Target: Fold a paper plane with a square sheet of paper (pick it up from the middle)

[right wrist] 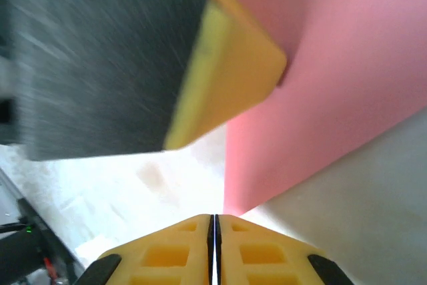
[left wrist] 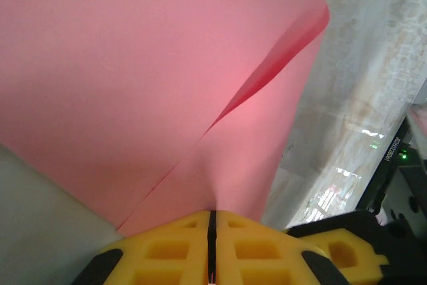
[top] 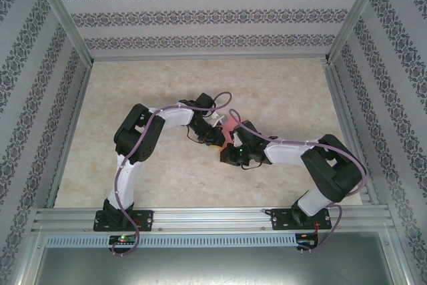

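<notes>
One pink sheet (left wrist: 133, 85), diagonal crease (left wrist: 267, 75)

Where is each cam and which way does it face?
Top external: above and behind the bases, looking down at the table; left arm and right arm meet at the paper.
Left wrist: on the left arm, looking along the left hand, shut on the paper; a finger of the other hand lower right.
Right wrist: on the right arm, looking along the shut right hand at the paper's corner; a finger of the other hand upper left.
Shared: all see the paper; each wrist view catches the other hand.
</notes>
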Robot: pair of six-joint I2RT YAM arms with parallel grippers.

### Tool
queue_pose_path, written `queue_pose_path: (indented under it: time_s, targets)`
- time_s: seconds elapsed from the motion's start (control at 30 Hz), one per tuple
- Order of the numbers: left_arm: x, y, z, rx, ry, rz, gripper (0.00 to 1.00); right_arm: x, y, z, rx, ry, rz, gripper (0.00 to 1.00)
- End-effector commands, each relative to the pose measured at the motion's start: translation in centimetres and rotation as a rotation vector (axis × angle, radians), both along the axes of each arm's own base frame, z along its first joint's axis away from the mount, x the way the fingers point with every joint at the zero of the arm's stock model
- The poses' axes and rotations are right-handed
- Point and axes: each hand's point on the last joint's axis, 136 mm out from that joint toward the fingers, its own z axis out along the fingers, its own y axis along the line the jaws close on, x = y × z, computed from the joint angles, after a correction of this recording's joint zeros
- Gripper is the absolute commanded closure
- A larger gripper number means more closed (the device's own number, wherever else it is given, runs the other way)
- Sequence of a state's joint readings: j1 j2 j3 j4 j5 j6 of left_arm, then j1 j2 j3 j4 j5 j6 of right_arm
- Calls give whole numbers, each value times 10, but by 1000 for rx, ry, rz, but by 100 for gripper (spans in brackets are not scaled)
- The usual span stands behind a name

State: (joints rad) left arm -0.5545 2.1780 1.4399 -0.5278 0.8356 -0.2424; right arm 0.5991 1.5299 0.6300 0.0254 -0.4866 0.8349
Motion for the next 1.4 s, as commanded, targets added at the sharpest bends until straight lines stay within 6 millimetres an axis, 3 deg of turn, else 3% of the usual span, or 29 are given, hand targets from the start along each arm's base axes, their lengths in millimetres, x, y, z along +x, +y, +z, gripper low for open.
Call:
queue_pose_path:
  time_s: [0.0, 0.13, 0.37, 0.57, 0.9, 1.1, 1.37]
  targets:
    - [-13, 45, -69, 249, 52, 15, 88, 20, -16, 18, 40, -50, -60, 88]
    - [-12, 45, -65, 248, 39, 10, 88, 51, -29, 27, 42, -104, -122, 89]
    - [-11, 45, -62, 243, 29, 13, 88, 77, -34, 12, 33, -89, -140, 89]
    - [-11, 47, -62, 250, 26, 10, 88, 82, -36, -14, 1, -48, -130, 89]
    - [-15, 51, -65, 270, 27, 5, 88, 83, -86, -42, -193, -30, -171, 89]
    - [-17, 52, -64, 268, 28, 5, 88, 97, -108, -38, -210, -52, -217, 89]
    - [-14, 45, -56, 227, 22, 7, 88, 100, -100, -7, -161, -88, -202, 86]
